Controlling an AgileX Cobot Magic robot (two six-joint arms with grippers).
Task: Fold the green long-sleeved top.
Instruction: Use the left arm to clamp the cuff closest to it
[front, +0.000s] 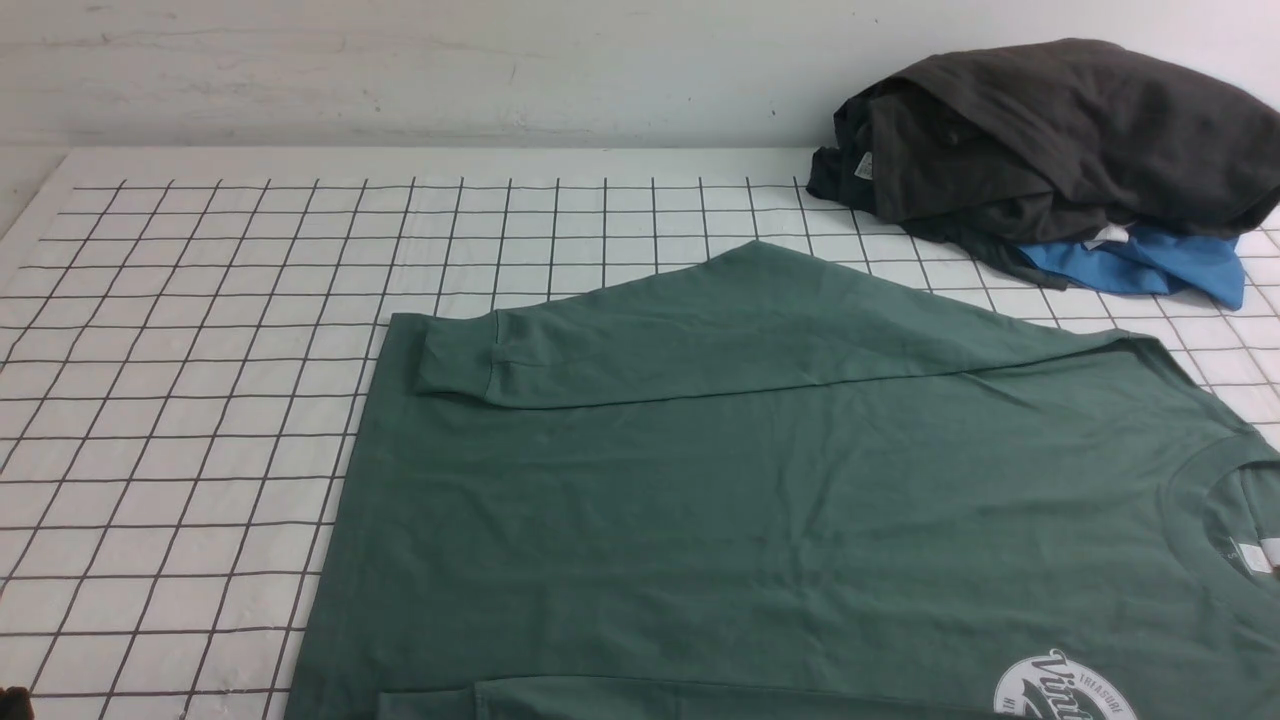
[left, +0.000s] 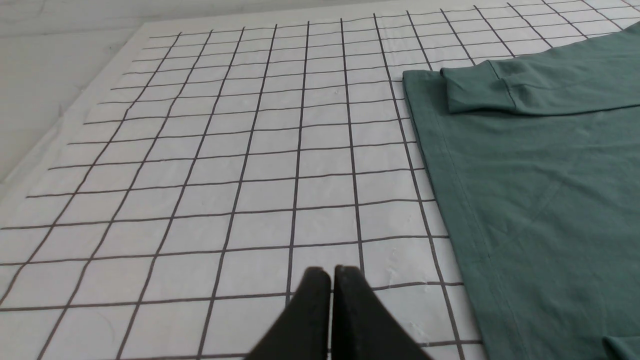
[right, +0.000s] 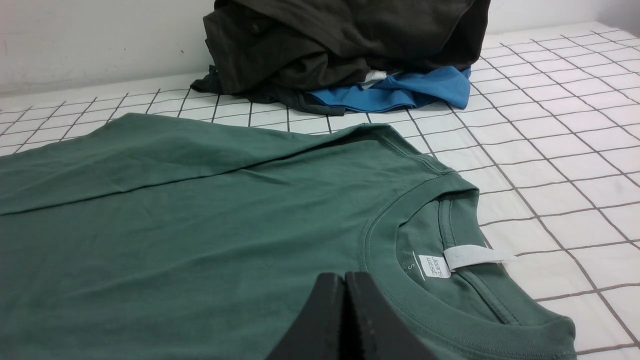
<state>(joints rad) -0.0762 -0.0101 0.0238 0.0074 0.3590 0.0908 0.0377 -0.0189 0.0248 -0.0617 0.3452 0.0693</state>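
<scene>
Currently the green long-sleeved top (front: 760, 500) lies spread flat, chest up, on the white, grid-lined desk (front: 200, 400). Its hem end faces the left arm's side and its crew collar (front: 1190, 500) faces the right arm's side.

Far sleeve (front: 750, 330): folded in across the body of the top, ribbed cuff (front: 455, 360) resting just inside the hem corner. Front view's lower edge shows a second folded strip of green cloth, probably the near sleeve, though too little of it is in frame to be sure.

White round script logo (front: 1065, 690): on the chest, near the collar, partly cut off.

Inside the collar: a white neck tab (right: 472, 256) and a small printed size mark (right: 434, 266) beside it.

Pile of dark grey garments (front: 1060, 140): heaped on the desk beyond the top's far shoulder, apart from it. A bright blue garment (front: 1150, 265) sticks out from under the pile on the side facing the top.

Left gripper (left: 331, 274): over bare grid beside the top's hem edge, not over cloth. Fingers drawn together, only a hairline gap, nothing between them.

Right gripper (right: 344, 280): over the top's chest, just beside the collar. Fingers pressed together, holding nothing. It hovers above the cloth, not touching it.
</scene>
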